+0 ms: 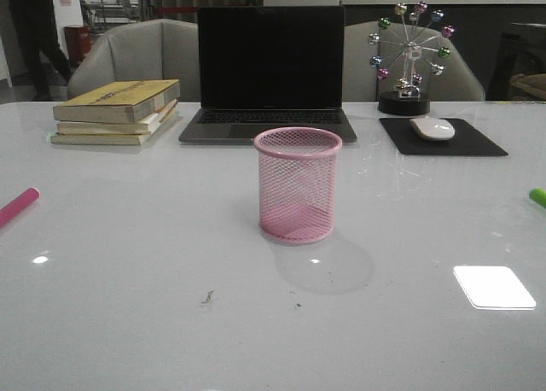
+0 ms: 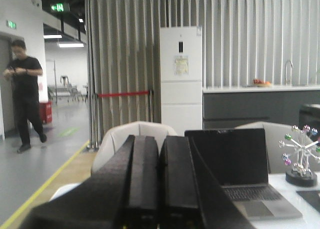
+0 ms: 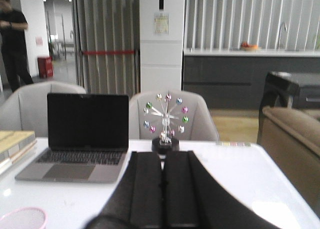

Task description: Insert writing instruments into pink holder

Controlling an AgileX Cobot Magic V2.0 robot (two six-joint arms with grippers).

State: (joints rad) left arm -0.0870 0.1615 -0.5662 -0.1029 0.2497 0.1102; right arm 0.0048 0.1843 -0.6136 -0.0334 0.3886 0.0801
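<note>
The pink wire-mesh holder [image 1: 298,183] stands upright and empty in the middle of the white table; its rim [image 3: 22,218] also shows in a corner of the right wrist view. The magenta pen [image 1: 17,207] lies at the table's left edge, partly cut off. At the right edge only the lime green pen's tip [image 1: 537,196] shows. Neither arm appears in the front view. My left gripper [image 2: 159,141] is shut with nothing between its fingers, held level and facing the laptop. My right gripper [image 3: 163,156] is also shut and empty, facing the Ferris-wheel ornament.
Behind the holder sit a laptop [image 1: 269,75], a stack of yellow books [image 1: 117,111] at the left, a mouse [image 1: 432,128] on a black pad [image 1: 443,137] and a Ferris-wheel ornament [image 1: 409,58] at the right. Grey chairs stand behind the table.
</note>
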